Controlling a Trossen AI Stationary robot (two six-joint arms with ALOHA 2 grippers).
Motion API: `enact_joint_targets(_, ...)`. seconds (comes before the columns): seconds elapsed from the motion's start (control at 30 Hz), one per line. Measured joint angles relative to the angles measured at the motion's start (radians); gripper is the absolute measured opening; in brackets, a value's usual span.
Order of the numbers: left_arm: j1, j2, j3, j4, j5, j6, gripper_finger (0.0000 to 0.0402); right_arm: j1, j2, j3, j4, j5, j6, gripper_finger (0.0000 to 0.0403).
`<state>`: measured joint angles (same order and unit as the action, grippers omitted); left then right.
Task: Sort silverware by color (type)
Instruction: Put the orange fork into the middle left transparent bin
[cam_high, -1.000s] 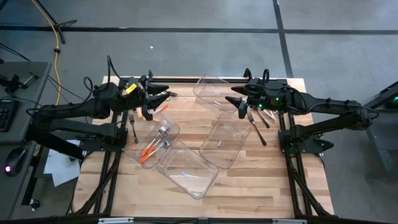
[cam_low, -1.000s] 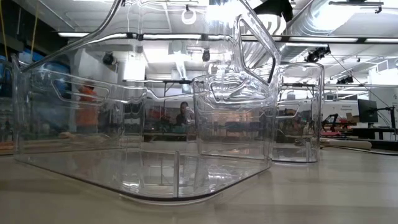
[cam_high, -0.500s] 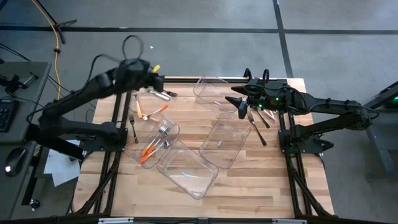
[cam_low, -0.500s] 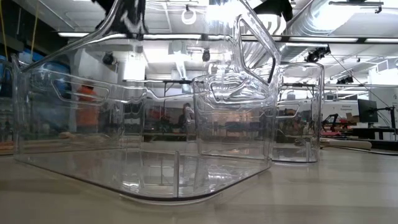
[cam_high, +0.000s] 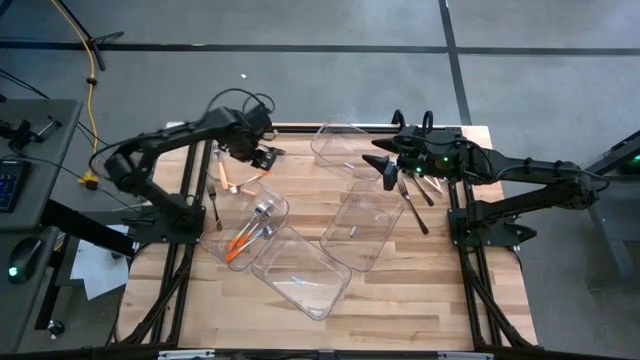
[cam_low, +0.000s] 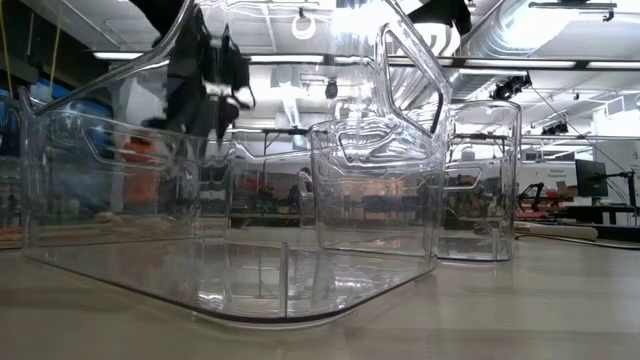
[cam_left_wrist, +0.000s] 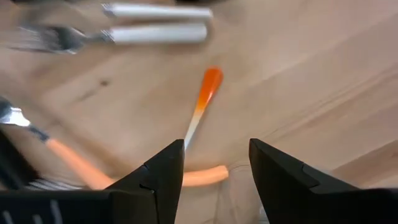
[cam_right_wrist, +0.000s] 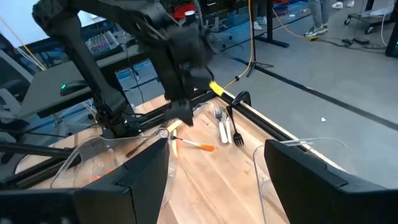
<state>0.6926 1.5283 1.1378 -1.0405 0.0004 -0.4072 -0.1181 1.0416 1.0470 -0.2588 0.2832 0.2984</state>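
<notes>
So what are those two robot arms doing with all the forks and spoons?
They are sorting silverware into clear bins. The left gripper hangs open over loose orange-handled pieces and white-handled forks on the wooden table, holding nothing. One clear bin already has orange-handled pieces in it. The right gripper waits open at the table's far right side, near some black silverware.

In your left wrist view, the white-handled pieces and the fork head are smeared by motion, and an orange handle runs behind the left end effector. From the low view, you see that arm only as a dark blur through the clear bin. The distant people there are too small to tell.
</notes>
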Motion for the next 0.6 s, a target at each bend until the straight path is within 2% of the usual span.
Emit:
enact_joint_targets(0.27, 0.000, 0.141, -0.033, 0.008, 0.026, -0.006, 0.0172, 0.000, 0.000, 0.000, -0.014, -0.002, 0.015, 0.0249)
enact_joint_targets(0.47, 0.002, 0.220, -0.033, 0.028, 0.030, -0.080, 0.0172, 0.000, 0.000, 0.000, -0.014, -0.002, 0.016, 0.0249)
enact_joint_targets(0.6, 0.002, 0.270, -0.033, 0.047, 0.073, -0.087, 0.0172, 0.000, 0.000, 0.000, -0.014, -0.002, 0.016, 0.0249)
